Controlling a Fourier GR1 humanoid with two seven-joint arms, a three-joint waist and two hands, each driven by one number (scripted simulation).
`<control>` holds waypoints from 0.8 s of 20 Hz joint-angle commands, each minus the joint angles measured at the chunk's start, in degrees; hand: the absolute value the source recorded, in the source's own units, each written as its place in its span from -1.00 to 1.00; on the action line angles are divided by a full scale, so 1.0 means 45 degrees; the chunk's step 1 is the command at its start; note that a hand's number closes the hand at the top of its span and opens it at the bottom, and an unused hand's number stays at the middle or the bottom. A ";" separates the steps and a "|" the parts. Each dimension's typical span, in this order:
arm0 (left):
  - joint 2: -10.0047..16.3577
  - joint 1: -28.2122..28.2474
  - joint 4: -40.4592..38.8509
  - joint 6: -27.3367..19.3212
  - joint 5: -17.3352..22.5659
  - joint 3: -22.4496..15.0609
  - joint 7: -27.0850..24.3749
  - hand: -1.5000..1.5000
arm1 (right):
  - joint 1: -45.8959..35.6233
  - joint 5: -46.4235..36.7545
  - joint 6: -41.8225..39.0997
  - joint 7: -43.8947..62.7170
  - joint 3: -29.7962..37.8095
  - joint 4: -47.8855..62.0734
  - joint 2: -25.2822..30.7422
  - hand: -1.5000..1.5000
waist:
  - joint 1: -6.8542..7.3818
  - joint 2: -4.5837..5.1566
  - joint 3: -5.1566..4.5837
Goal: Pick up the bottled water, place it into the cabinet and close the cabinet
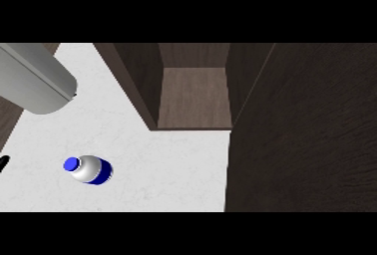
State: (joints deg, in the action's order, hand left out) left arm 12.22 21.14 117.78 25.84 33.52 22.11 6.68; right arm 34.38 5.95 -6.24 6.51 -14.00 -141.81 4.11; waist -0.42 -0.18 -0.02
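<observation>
The bottled water (89, 169) stands on the white counter (169, 169) at the lower left. Seen from above, it shows a blue cap, a pale body and a blue band. The dark wood cabinet (195, 97) is open at the top middle, and its shelf holds nothing. Its open door (302, 129) fills the right side of the view. A grey object on the counter fills the upper left corner, above and apart from the bottle. A thin black sliver of my left hand (3, 163) shows at the left edge, beside the bottle and not touching it. My right hand is out of view.
The cabinet's left wall (140, 84) rises from the counter just right of the grey object. White counter lies between the bottle and the cabinet's front edge. A dark strip (9, 124) runs along the counter's left side.
</observation>
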 commanded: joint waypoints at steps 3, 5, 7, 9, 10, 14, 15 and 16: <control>-0.0659 -0.0285 -0.1738 0.0343 -0.1872 0.0197 -0.1275 -1.00 | 0.1384 0.0344 -0.0465 -0.0366 0.0090 -0.1460 0.0262 -1.00 | -0.0064 0.0002 -0.0001; -0.0900 -0.1042 -0.2731 0.0052 -0.2428 0.0187 -0.1831 -1.00 | 0.1467 0.0120 -0.0619 -0.1395 0.0049 -0.0500 0.0113 -1.00 | -0.0093 0.0011 0.0000; -0.0908 -0.0686 -0.2505 0.0125 -0.2828 0.0119 -0.1804 -1.00 | 0.2086 -0.0181 -0.0597 -0.1007 -0.0449 -0.1412 0.0199 -1.00 | -0.0052 0.0003 0.0000; -0.0564 -0.1608 -0.3681 0.0066 -0.3076 0.0019 -0.1777 -1.00 | 0.2563 -0.0534 -0.0401 -0.1091 -0.0784 -0.1853 0.0115 -1.00 | -0.0121 0.0007 -0.0004; -0.0481 -0.1873 -0.4375 0.0253 -0.2830 0.0144 -0.2009 -1.00 | 0.3557 0.0002 -0.0931 -0.1655 -0.0428 -0.2213 0.0552 -1.00 | -0.0255 -0.0017 -0.0004; -0.0960 -0.2122 -0.6427 0.0448 -0.4281 -0.0205 -0.3685 -1.00 | 0.3325 0.0813 -0.1080 -0.1306 0.0243 -0.2374 0.0855 -1.00 | -0.0189 0.0017 -0.0009; -0.0852 -0.2314 -0.7107 0.0475 -0.4700 0.0090 -0.4659 -1.00 | 0.3704 0.0662 -0.1333 -0.2004 0.0351 -0.1881 0.0888 -1.00 | -0.0206 0.0005 -0.0008; -0.0934 -0.2622 -0.7796 0.0342 -0.5105 -0.0034 -0.5065 -1.00 | 0.3466 -0.0321 -0.1095 -0.2303 -0.0542 -0.1535 0.0444 -1.00 | -0.0189 0.0013 -0.0014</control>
State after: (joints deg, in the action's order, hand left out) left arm 8.54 12.06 91.38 27.49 15.49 22.11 -9.53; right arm 46.56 4.44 -10.63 -3.82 -14.80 -142.83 6.13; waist -1.14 -0.13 -0.05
